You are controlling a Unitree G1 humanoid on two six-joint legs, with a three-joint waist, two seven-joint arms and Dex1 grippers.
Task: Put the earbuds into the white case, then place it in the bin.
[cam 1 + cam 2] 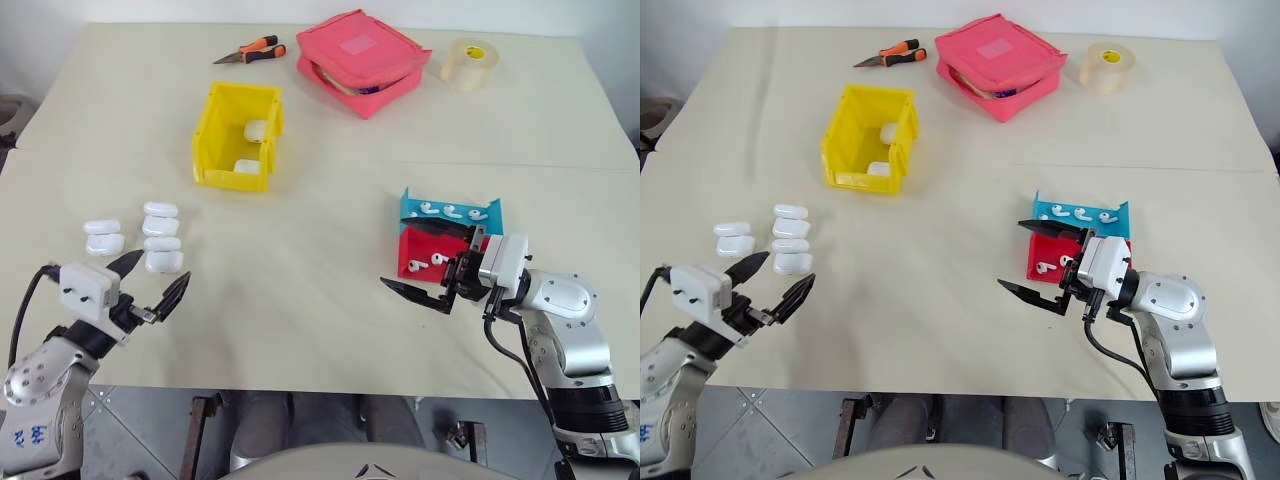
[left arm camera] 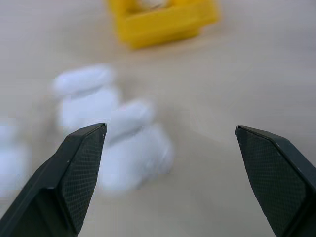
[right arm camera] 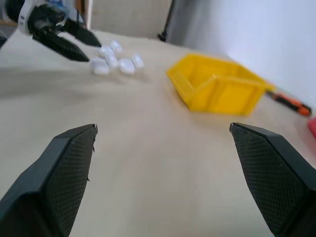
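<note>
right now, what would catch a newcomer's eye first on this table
The yellow bin stands out mid-table toward the far side, with two white cases already inside. At the far edge sits a pink pouch, and near the right gripper a blue tray and a red tray hold earbuds. A cluster of white cases lies just ahead of the open left gripper.

No legible txt, labels or nos. Blue marks on left arm point(image 1: 30, 436) too small to read.
</note>
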